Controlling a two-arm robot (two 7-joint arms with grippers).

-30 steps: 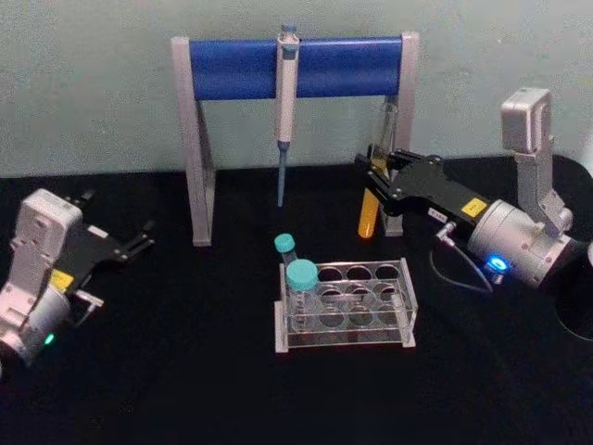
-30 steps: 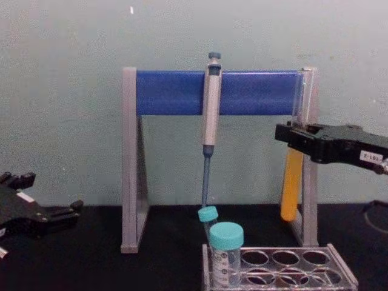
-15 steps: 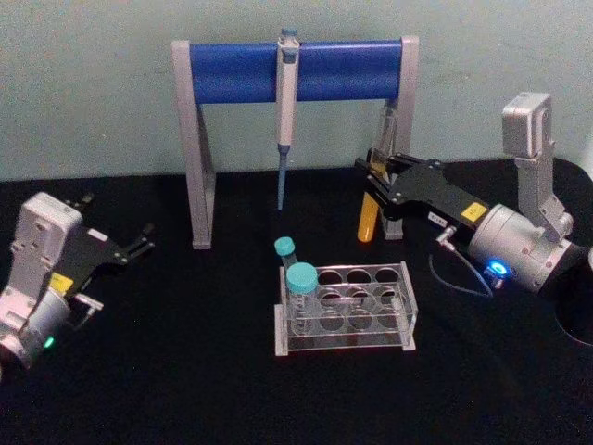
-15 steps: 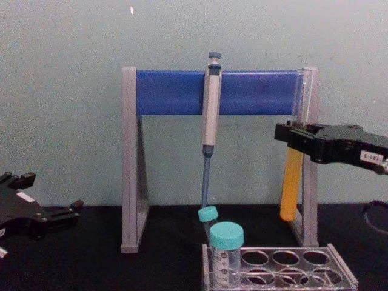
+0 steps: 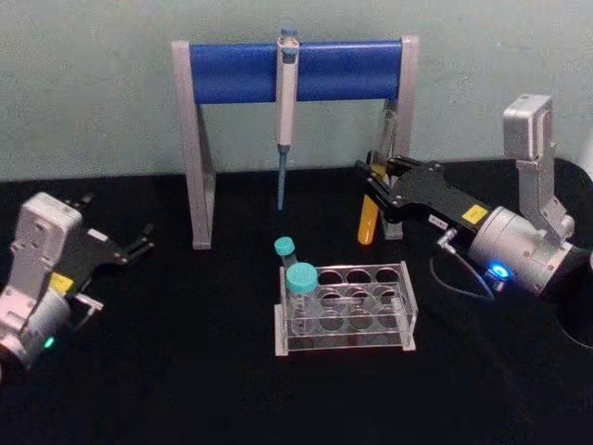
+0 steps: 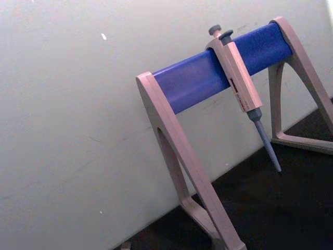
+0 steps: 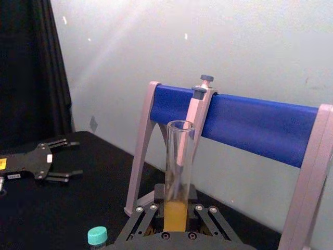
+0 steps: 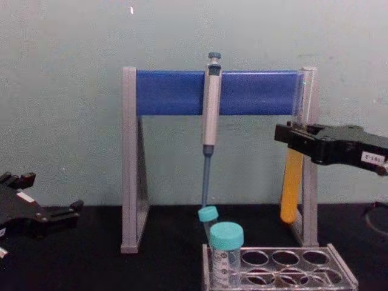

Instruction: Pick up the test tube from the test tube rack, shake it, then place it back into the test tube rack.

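Observation:
The test tube (image 5: 369,222) is a slim clear glass tube with orange-yellow liquid in its lower half. It hangs upright in the air, behind and above the test tube rack (image 5: 409,307). My right gripper (image 5: 375,178) is shut on the tube's middle, seen side-on in the chest view as the right gripper (image 8: 291,135) on the test tube (image 8: 291,188). The right wrist view looks along the test tube (image 7: 177,172), open at the top. The clear rack (image 8: 341,268) stands low at front centre. My left gripper (image 5: 139,247) rests open at the far left.
Two teal-capped tubes (image 5: 300,276) stand at the rack's left end. A grey-and-blue pipette stand (image 5: 232,69) with a hanging pipette (image 5: 286,93) rises behind, its right leg close behind the held tube. Black table surface lies open in front and between the arms.
My right gripper and the tube have hardly moved, staying in front of the stand's right leg. The left arm and the rack have not moved.

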